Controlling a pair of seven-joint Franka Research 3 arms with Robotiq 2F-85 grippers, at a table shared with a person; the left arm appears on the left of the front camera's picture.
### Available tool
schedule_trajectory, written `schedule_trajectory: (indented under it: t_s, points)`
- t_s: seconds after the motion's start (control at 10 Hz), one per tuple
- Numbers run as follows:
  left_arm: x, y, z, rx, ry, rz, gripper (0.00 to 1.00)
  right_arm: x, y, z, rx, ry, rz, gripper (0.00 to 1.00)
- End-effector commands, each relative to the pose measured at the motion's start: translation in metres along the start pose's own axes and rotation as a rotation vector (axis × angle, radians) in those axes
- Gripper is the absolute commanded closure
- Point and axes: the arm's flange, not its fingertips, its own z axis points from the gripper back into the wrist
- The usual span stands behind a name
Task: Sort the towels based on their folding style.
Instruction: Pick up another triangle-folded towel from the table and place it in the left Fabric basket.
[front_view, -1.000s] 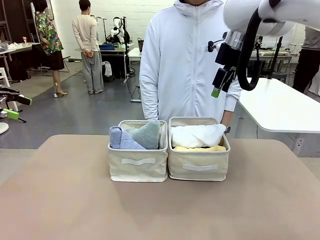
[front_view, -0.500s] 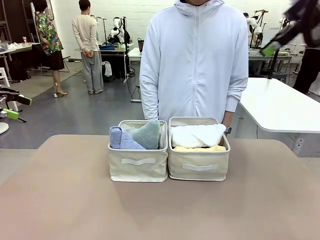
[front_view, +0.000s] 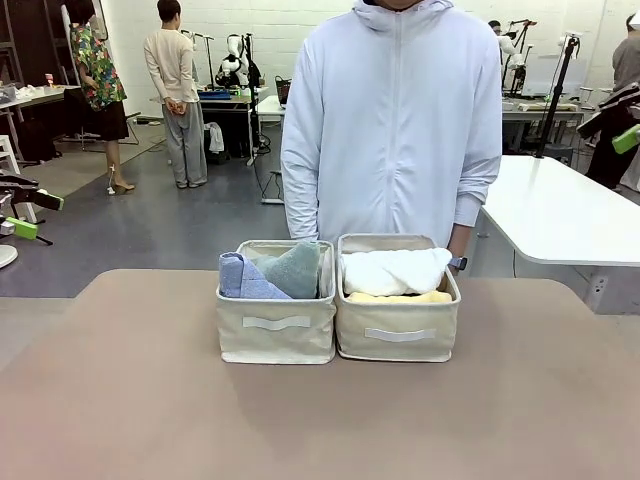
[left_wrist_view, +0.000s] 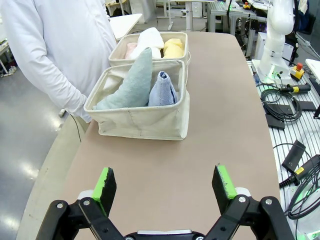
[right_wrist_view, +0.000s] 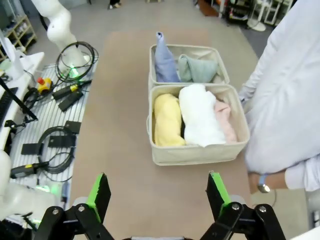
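On the tan table (front_view: 120, 400), mid-width and toward the far edge, two beige fabric bins are set side by side, touching. The left bin (front_view: 276, 340) holds two cone-shaped folds standing upright: a light blue towel (front_view: 240, 278) and a grey-green towel (front_view: 293, 268), side by side. The right bin (front_view: 398, 340) holds rolled towels lying flat: a white roll (front_view: 392, 270) on top and a yellow roll (front_view: 398, 297) nearer the robot side; a pink roll (right_wrist_view: 226, 121) is seen beside the white one in the right wrist view, against the wall nearest the person. Three rolls and two cones are counted; a dark grey one cannot be made out. A person in a pale zip jacket (front_view: 400, 130) is stood just behind the bins at the far edge. Wide bare tabletop is left in front of the bins and to both sides. The left gripper (left_wrist_view: 165, 184) is held spread wide over bare table, nothing between its green pads, well apart from the bins. The right gripper (right_wrist_view: 158, 194) is likewise splayed and empty, above the table short of the right bin.
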Motion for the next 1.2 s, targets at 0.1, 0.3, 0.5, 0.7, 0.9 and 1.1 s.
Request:
schedule_trajectory:
  t_s: [0.1, 0.3, 0.5, 0.7, 0.9, 1.1]
  points:
    - [0.003, -0.001, 0.0, 0.005, -0.015, 0.006, 0.0, -0.018, 0.014, 0.0, -0.16, -0.129, -0.001, 0.0]
    - [0.003, -0.001, 0.0, 0.005, -0.015, 0.006, 0.0, -0.016, 0.005, -0.005, -0.338, -0.183, -0.164, 0.0]
    - [0.003, -0.001, 0.0, 0.005, -0.015, 0.006, 0.0, -0.019, 0.004, 0.014, -0.141, -0.11, -0.019, 0.0]
    - [0.003, -0.001, 0.0, 0.005, -0.015, 0.006, 0.0, -0.019, 0.004, 0.014, -0.141, -0.11, -0.019, 0.0]
    - [0.003, -0.001, 0.0, 0.005, -0.015, 0.006, 0.0, -0.019, 0.004, 0.014, -0.141, -0.11, -0.019, 0.0]
    - [0.003, -0.001, 0.0, 0.005, -0.015, 0.006, 0.0, -0.019, 0.004, 0.014, -0.141, -0.11, -0.019, 0.0]
